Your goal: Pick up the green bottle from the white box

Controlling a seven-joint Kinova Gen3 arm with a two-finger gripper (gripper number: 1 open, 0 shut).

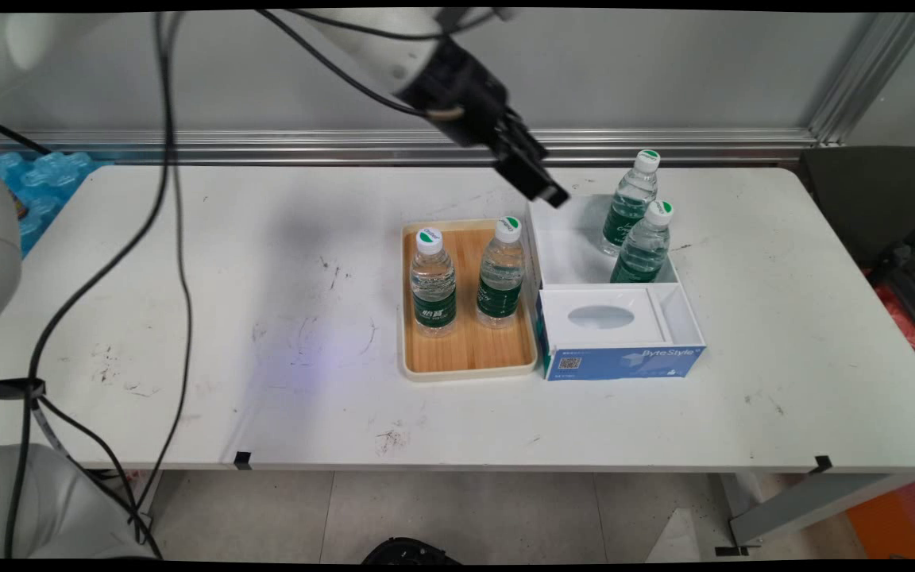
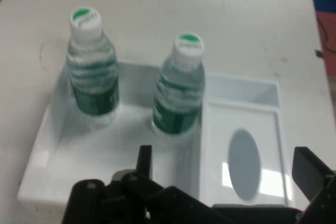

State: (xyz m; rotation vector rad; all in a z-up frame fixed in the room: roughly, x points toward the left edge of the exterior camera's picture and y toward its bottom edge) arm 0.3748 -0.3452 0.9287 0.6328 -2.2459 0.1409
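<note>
The black gripper (image 1: 535,181) hangs above the far left corner of a white organiser box (image 1: 553,254), holding nothing; in the hand view its two fingers (image 2: 310,169) stand wide apart, with the box between them.

The white organiser box has two parts. In its open far compartment stand two water bottles, both upright: the far bottle (image 1: 631,203) near the back wall and the near bottle (image 1: 643,245) just in front of it, close to the dividing wall. The near part carries a white tissue box (image 1: 612,318) with an oval opening on top; its blue front reads "ByteStyle" and has a small QR code.

Just beside the box, on its left, lies a bamboo tray (image 1: 469,349) with a pale rim. It holds two more upright bottles, the left tray bottle (image 1: 434,284) and the right tray bottle (image 1: 501,274), standing apart from each other.

All four bottles have green labels and white caps with a green mark; the writing on them is too small to read. At the table's (image 1: 187,318) far left edge there is something blue, perhaps a wrapped pack of bottles (image 1: 40,187), cut off by the arm.
</note>
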